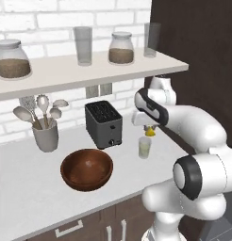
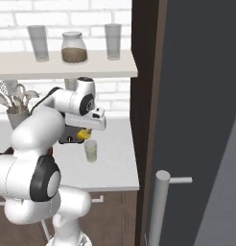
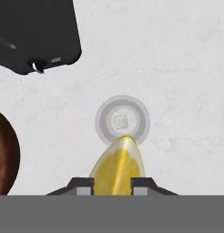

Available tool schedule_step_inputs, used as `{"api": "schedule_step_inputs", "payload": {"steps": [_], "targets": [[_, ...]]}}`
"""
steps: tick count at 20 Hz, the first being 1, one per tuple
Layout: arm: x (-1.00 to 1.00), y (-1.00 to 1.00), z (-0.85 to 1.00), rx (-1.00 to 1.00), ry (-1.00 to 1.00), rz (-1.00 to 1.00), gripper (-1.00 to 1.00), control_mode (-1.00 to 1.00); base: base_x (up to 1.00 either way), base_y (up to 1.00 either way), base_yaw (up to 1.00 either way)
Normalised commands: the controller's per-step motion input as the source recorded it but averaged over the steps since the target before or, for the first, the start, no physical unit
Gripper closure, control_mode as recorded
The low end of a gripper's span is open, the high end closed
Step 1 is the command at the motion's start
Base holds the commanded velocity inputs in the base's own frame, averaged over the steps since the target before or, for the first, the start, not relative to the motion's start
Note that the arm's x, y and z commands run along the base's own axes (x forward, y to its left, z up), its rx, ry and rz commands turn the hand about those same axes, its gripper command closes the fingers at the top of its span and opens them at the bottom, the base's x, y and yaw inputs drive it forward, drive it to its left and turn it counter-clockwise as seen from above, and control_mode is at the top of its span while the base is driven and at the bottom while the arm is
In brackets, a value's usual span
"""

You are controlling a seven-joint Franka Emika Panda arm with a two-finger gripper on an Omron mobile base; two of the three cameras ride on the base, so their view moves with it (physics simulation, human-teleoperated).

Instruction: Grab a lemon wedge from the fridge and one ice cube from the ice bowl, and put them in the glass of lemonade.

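Observation:
My gripper (image 1: 149,130) (image 2: 83,135) (image 3: 113,184) is shut on the lemon wedge (image 1: 150,132) (image 2: 82,134) (image 3: 117,166), a bright yellow piece pinched between the two dark fingertips. It hangs just above the glass of lemonade (image 1: 145,147) (image 2: 90,151) (image 3: 103,119), which stands upright on the white counter beside the toaster. In the hand view the wedge's tip overlaps the glass rim, and a small pale cube shows inside the glass. The ice bowl (image 1: 87,168) (image 3: 4,154) sits left of the glass. The grey fridge (image 2: 201,120) rises at the right.
A black toaster (image 1: 104,124) (image 3: 36,32) stands behind the glass. A grey utensil cup (image 1: 45,134) (image 2: 17,115) is further left. The shelf (image 1: 89,70) above carries jars and tall glasses. The fridge's silver handle (image 2: 159,206) juts near the counter's right end.

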Motion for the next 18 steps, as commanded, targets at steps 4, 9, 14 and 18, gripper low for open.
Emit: {"api": "schedule_step_inputs", "payload": {"steps": [4,9,14,18], "targets": [[0.19,0.00,-0.02,0.00,0.01,0.00,1.00,-1.00,0.00,0.00,0.00],[0.10,0.00,-0.01,0.00,0.01,0.00,1.00,-1.00,0.00,0.00,0.00],[0.13,0.00,0.00,0.00,0.00,0.00,1.00,-1.00,0.00,0.00,0.00],[0.06,-0.02,-0.12,0.00,-0.08,0.00,1.00,-1.00,0.00,0.00,0.00]]}}
